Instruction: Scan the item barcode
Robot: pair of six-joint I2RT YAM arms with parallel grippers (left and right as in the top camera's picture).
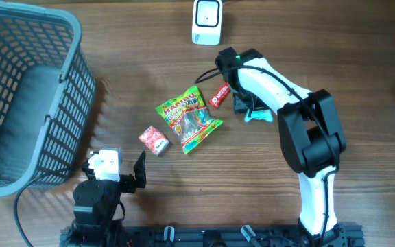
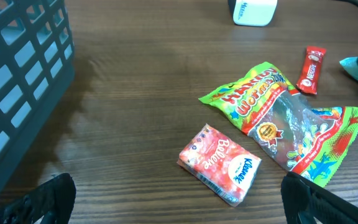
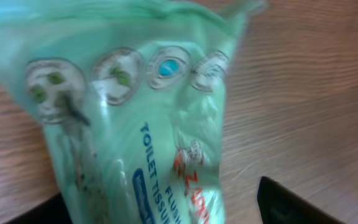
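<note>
Green tissue pack (image 3: 135, 124) sits centre-right of overhead frame, well below scanner (image 1: 206, 20). Right gripper (image 3: 160, 208) spread either side of pack, not pinching. Left gripper (image 2: 176, 193) spread wide, empty. Likely unscanned: grasp, lift, present barcode remain.

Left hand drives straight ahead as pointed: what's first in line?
Probably the pink tissue pack, lying just ahead of the left hand. The candy bag lies beyond it. Height is unclear, so the hand might pass over.

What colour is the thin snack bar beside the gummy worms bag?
The snack bar is red with white lettering, clearest in the left wrist view.
</note>
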